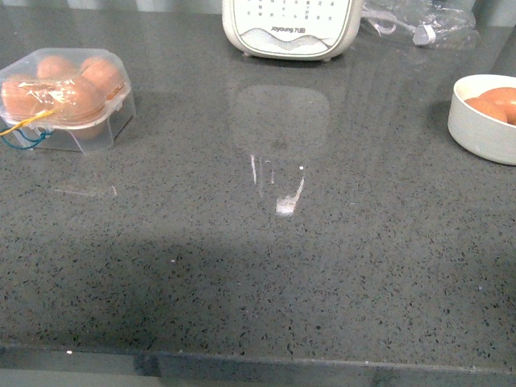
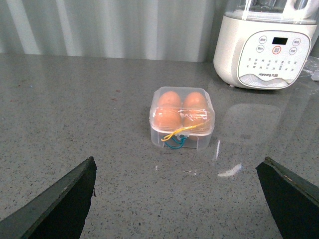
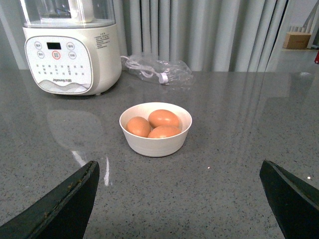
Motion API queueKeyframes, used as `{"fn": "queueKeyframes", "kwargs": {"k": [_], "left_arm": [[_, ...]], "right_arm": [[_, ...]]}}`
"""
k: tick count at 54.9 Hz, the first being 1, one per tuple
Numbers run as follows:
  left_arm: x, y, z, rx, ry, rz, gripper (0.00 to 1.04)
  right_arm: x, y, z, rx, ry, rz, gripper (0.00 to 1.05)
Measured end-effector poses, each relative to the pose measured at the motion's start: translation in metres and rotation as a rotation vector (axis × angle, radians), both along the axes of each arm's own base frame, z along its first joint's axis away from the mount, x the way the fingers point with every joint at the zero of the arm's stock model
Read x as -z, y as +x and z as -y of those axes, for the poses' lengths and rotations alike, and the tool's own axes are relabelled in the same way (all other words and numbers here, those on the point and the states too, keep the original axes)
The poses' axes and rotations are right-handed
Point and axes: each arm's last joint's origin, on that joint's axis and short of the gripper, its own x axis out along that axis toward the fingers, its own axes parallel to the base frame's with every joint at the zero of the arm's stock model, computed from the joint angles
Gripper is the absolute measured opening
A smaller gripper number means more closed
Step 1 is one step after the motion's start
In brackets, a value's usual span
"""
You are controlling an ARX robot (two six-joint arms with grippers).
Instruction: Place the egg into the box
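Note:
The box (image 2: 182, 119) is a small clear carton with its lid down, brown eggs inside and a blue-yellow band (image 2: 177, 138) at its front. It stands at the far left of the counter (image 1: 68, 97). My left gripper (image 2: 179, 199) is open, some way short of it, with nothing between its dark fingers (image 2: 65, 204). Three orange-brown eggs (image 3: 163, 118) lie in a round white bowl (image 3: 155, 144) at the right edge (image 1: 484, 133). Open and empty, my right gripper (image 3: 179, 199) faces the bowl from a distance. Neither arm shows in the front view.
A cream kitchen appliance (image 1: 290, 28) stands at the back centre of the grey speckled counter (image 1: 266, 266). A clear plastic bag (image 1: 419, 24) with a cable lies behind the bowl. The counter's front edge runs along the bottom of the front view.

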Motion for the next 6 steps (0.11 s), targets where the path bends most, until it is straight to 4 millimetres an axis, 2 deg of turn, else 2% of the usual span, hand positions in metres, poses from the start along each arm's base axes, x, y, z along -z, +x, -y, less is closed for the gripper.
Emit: {"fn": "queueKeyframes", "kwargs": {"k": [6], "left_arm": [[0.0000,0.0000,0.0000,0.000,0.000,0.000,0.98]], "right_arm": [[0.0000,0.0000,0.0000,0.000,0.000,0.000,0.97]]}}
